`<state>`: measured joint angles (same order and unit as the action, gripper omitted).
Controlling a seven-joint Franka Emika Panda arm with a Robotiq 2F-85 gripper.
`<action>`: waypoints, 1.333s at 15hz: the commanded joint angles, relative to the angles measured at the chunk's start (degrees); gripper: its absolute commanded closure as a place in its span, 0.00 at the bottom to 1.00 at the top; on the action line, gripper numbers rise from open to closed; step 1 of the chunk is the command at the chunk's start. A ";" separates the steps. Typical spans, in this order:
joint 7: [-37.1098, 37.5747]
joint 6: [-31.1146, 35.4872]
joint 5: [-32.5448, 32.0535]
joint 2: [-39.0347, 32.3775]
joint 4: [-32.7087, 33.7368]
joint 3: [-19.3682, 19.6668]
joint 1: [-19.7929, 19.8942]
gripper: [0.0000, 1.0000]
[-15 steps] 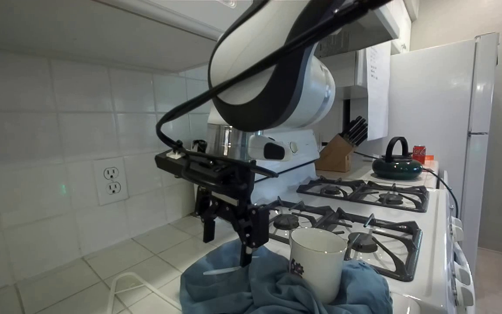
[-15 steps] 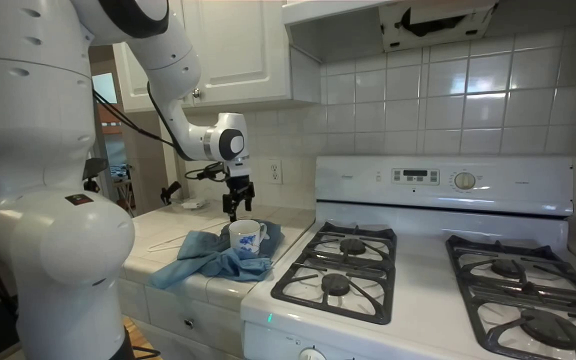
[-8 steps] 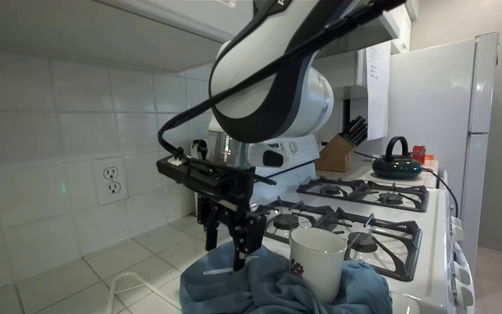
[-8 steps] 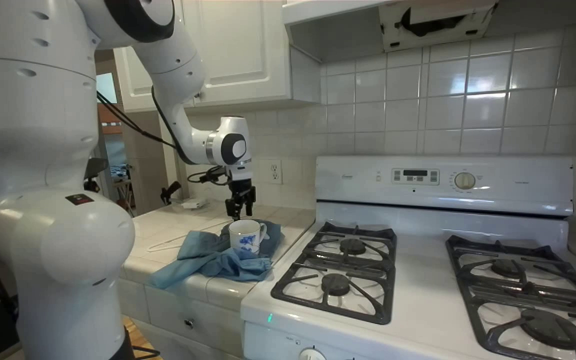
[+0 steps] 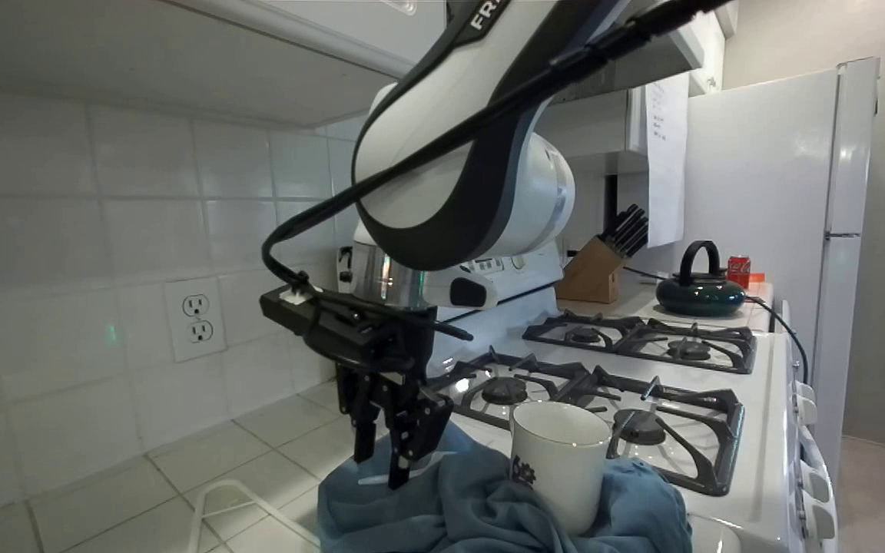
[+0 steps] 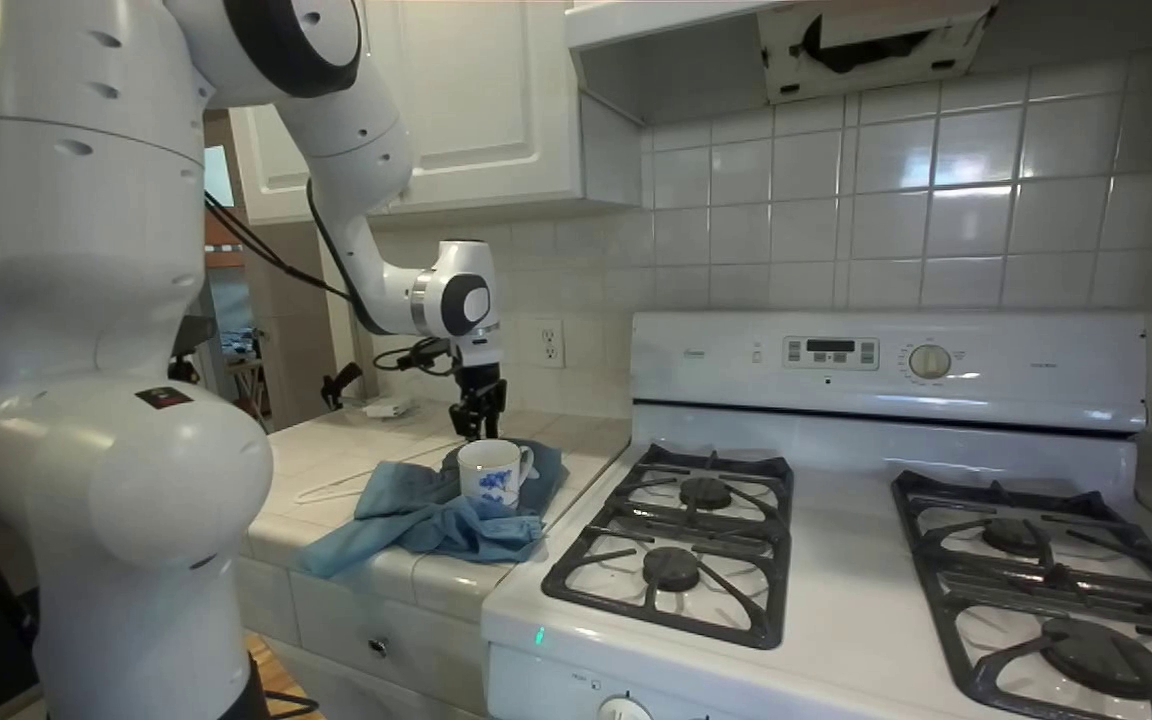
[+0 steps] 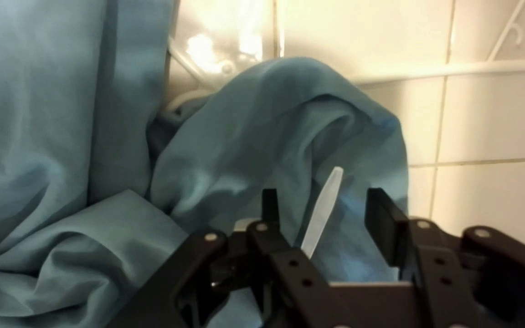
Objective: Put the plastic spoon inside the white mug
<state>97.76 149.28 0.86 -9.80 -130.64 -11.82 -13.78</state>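
The white mug (image 5: 561,468) stands upright on the bunched blue cloth (image 5: 473,507). It also shows in an exterior view (image 6: 489,472) with a blue print and a handle, and is out of the wrist view. The plastic spoon (image 5: 373,480) lies on the cloth to the mug's left. Its pale, slim handle (image 7: 321,214) shows in the wrist view; its lower end is hidden behind a finger. My gripper (image 5: 381,467) is open and points down, low over the spoon. In the wrist view the handle lies between the open fingers (image 7: 324,207), nearer the left one, with neither finger visibly touching it.
A white hanger (image 5: 231,485) lies on the tiled counter (image 5: 104,503) beside the cloth. The stove with black grates (image 5: 681,430) adjoins the mug's side. A dark green kettle (image 5: 701,295) and knife block (image 5: 590,273) stand farther back. A wall cabinet (image 6: 486,100) hangs above.
In an exterior view the open gripper has come down and shifted left over the spoon, away from the mug. The spoon, cloth and mug have not moved.
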 commanded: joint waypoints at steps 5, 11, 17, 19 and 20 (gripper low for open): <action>1.05 1.54 0.29 -3.27 3.10 1.76 -1.75 0.45; 0.72 1.12 0.47 -5.12 4.72 1.77 -2.46 0.57; 0.76 0.99 0.28 -6.65 5.63 1.96 -3.78 0.93; 0.99 0.58 0.12 -6.61 5.63 2.15 -4.07 1.00; 1.35 0.27 -0.30 -6.38 5.51 2.39 -4.34 1.00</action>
<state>97.76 149.96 0.88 -15.34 -126.45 -10.60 -16.67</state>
